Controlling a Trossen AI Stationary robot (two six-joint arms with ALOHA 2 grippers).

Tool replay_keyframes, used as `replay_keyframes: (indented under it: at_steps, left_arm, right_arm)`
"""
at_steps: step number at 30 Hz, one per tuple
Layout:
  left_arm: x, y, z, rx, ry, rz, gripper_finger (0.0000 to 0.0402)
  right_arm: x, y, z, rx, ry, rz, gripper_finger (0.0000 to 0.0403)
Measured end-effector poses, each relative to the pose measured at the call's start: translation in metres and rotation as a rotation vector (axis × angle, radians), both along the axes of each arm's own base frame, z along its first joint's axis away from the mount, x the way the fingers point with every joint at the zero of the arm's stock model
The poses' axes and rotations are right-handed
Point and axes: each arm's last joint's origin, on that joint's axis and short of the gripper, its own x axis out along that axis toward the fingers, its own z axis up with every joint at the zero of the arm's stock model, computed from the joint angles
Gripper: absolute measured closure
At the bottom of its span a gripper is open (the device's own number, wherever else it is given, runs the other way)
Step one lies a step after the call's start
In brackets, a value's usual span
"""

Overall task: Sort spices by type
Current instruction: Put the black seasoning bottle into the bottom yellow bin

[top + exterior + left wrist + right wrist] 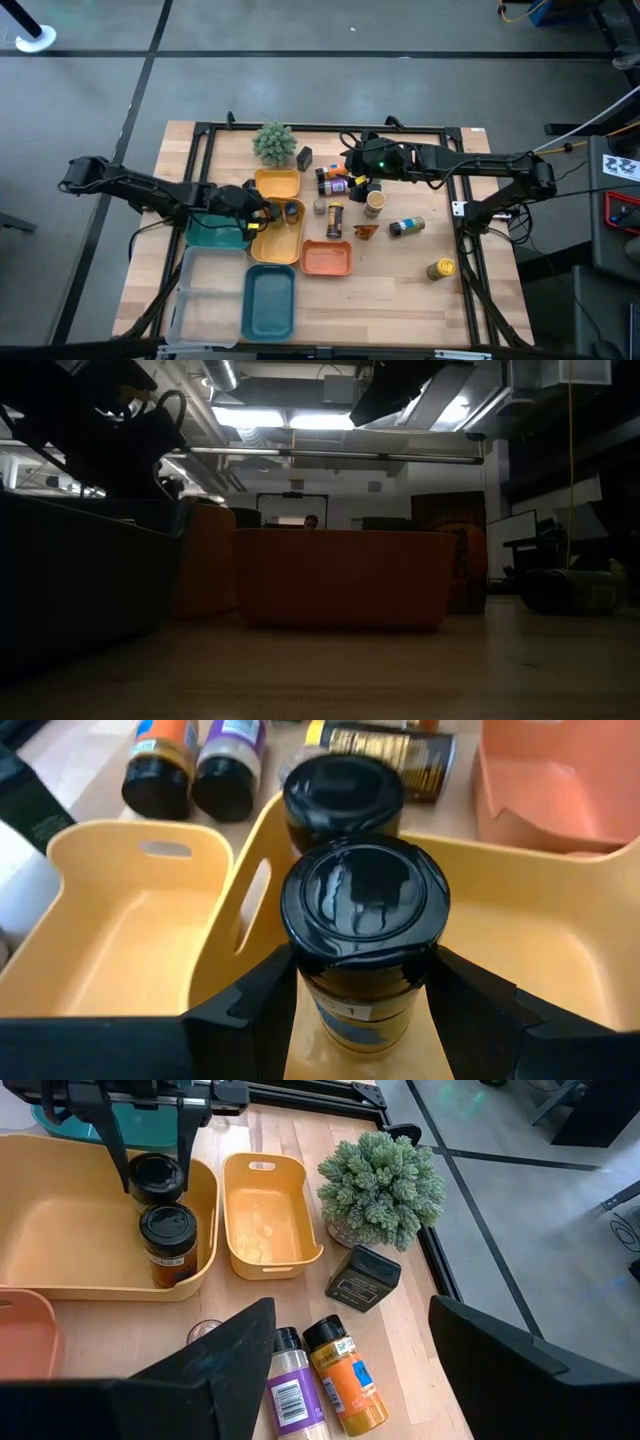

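Note:
My left gripper (362,970) is shut on a dark jar with a black cap (365,905), over the large yellow tray (268,246). A second black-capped jar (343,795) stands in that tray just beyond it. My right gripper (350,1370) hangs open above a purple-label bottle (290,1395) and an orange bottle (345,1380), which lie on the table, touching neither. More spices lie right of the trays: a dark bottle (335,222), a brown packet (365,232), a lying bottle (407,227), a yellow-capped jar (441,268) and a black box (362,1278). My left gripper pinches the jar's body just under its cap (330,1000) between its two fingers (260,1000), one on each side. The fingers come slanting down from the table's left. The jar stands upright inside the tray's walls; whether its base touches the tray floor I cannot tell.
A smaller yellow tray (265,1215) sits beyond the large one, beside the fuzzy green plant (382,1188). A clear tray (326,258), a teal tray (270,300) and another teal one (215,232) under the left arm fill the near left. Bare wood lies at the near right.

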Motion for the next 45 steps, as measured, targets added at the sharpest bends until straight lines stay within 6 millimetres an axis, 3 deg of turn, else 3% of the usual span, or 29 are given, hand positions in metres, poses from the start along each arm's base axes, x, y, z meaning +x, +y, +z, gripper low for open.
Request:
replay_keyframes:
  at_steps: [45]
  left_arm:
    - [0.0028,0.0029,-0.0030,0.072,0.007,0.078,0.0215]
  right_arm:
    - [0.0000,0.0000,0.0000,0.000,0.000,0.001,0.0136]
